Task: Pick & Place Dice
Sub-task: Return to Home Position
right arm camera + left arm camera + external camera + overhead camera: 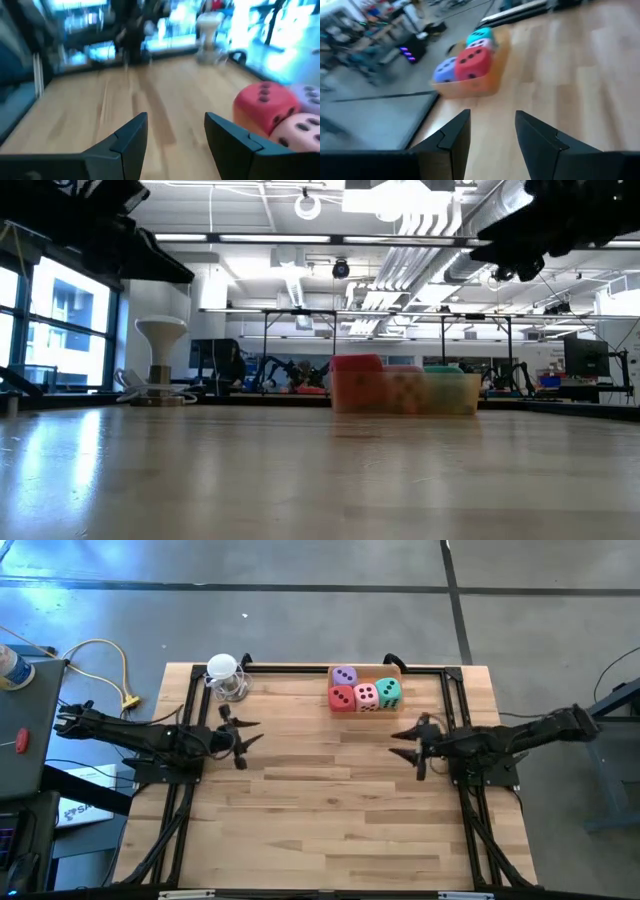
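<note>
Four dice sit close together in a shallow orange tray (470,89) at the table's far edge: purple (344,675), red (342,698), pink (366,696) and teal (388,691). They rest on the tray's floor, side against side. My left gripper (250,735) hovers over the table's left part, open, with nothing between its fingers; it faces the tray, and its wrist view shows the red die (474,62) ahead. My right gripper (400,743) hovers over the right part, nearer than the tray, also open and holding nothing; the red die (262,107) lies off to one side of its fingers.
A white stand with a clear base (226,677) is at the far left corner of the table. Black frame rails (290,668) run along the far edge and down both sides. Bare wood (320,810) fills the middle and near part of the table.
</note>
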